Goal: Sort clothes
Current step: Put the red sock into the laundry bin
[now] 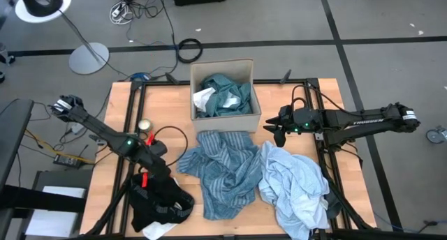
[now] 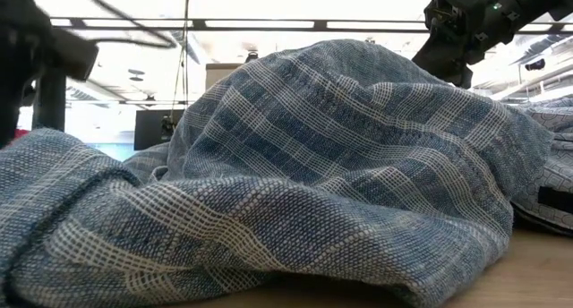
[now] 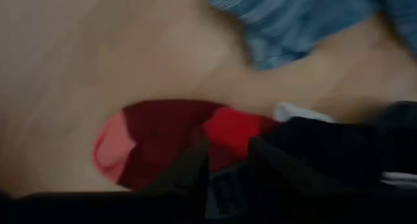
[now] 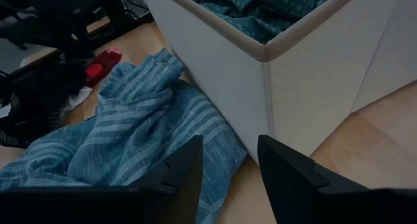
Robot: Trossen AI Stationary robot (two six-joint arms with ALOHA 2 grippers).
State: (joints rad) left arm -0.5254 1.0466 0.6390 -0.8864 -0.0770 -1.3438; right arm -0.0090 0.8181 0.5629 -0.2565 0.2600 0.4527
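Mid-sort, the left gripper [image 1: 144,178], fingers part open above the soft red sock [image 3: 195,136], hovers at the counter's [image 1: 119,107] seven o'clock, while the right gripper [image 4: 228,160], fingers open and empty, waits at two o'clock beside the tan cardboard box [image 4: 306,74], so next comes grasping and carrying the sock boxward.

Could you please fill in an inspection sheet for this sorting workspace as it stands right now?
Surface: wooden table, bare at its left edge.
Job's things: blue striped shirt at centre; pale blue shirt beside it on the right; teal top inside the box; black piece and red sock at front left.
Clutter: small round object near the left arm.
Grippers: left gripper above the red sock, part open, not yet gripping it; right gripper open, empty, beside the box.
Cables: black cable looping on the table; more on the floor behind.
Surroundings: lamp base on the floor.
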